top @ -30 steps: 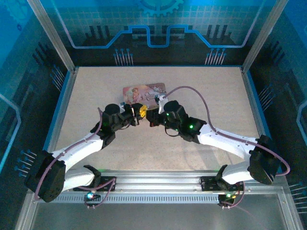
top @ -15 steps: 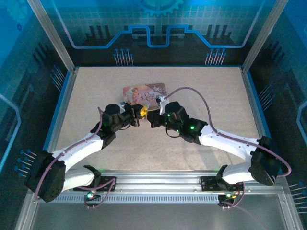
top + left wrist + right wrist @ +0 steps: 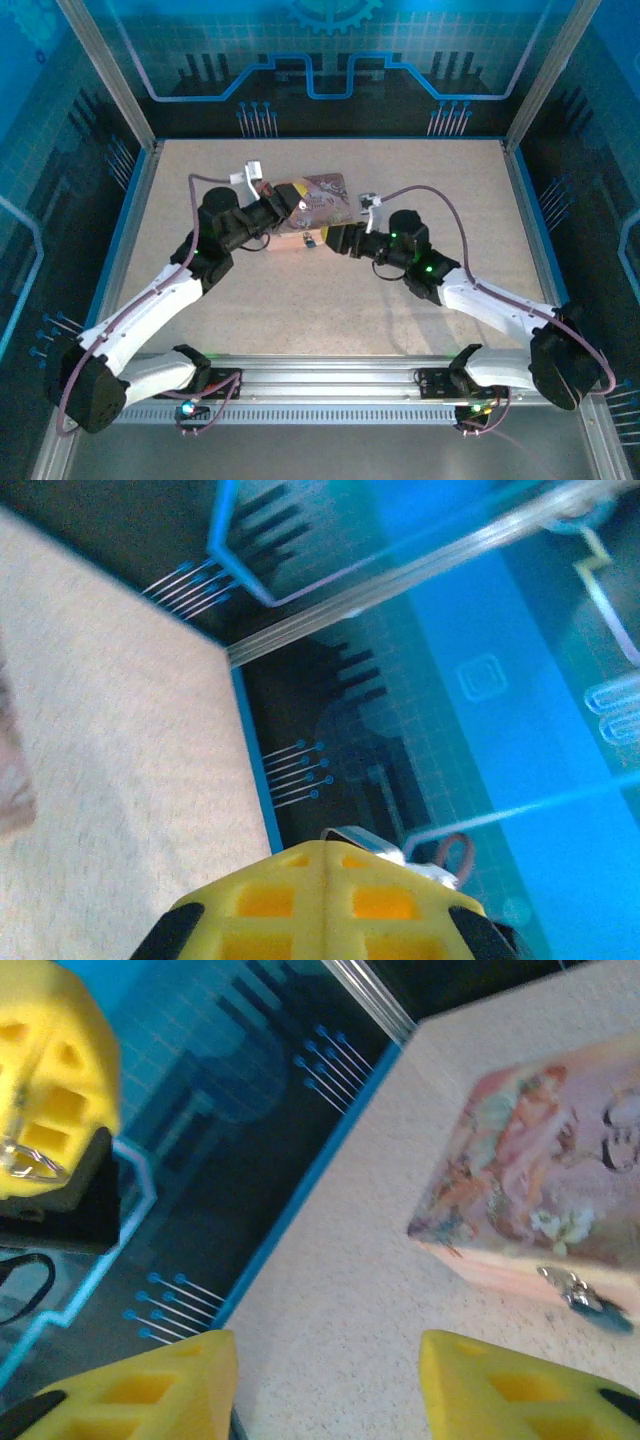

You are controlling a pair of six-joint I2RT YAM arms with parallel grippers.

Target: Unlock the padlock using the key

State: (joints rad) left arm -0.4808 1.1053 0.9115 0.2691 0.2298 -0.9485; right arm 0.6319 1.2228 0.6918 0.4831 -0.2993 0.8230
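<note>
Left claw (image 3: 325, 865) first: the yellow fingers are pressed tight together, and a thin bit of bright metal is pinched right at the tips. That's taken to be the key (image 3: 375, 848), though so little sticks out that its angle can't really be told. It's held up off the table (image 3: 380, 1290), above the left end of the pink box (image 3: 520, 1150) when seen from overhead.

The right claw (image 3: 325, 1388) is spread wide with nothing in it, well above the table just on the near side of the box. The padlock (image 3: 568, 1288) is found on the box's near face, a tiny pale metal lump hanging there, close to the right claw but not touched by it.

What could go wrong from here:
- The key could be twisted or squeezed out of the grip when it's pushed at the keyhole, since so little of it is held.
- The padlock isn't steadied by anything, so it could just be swung aside by the key tip.
- The light box could be shoved across the table if it's bumped by either claw.
</note>
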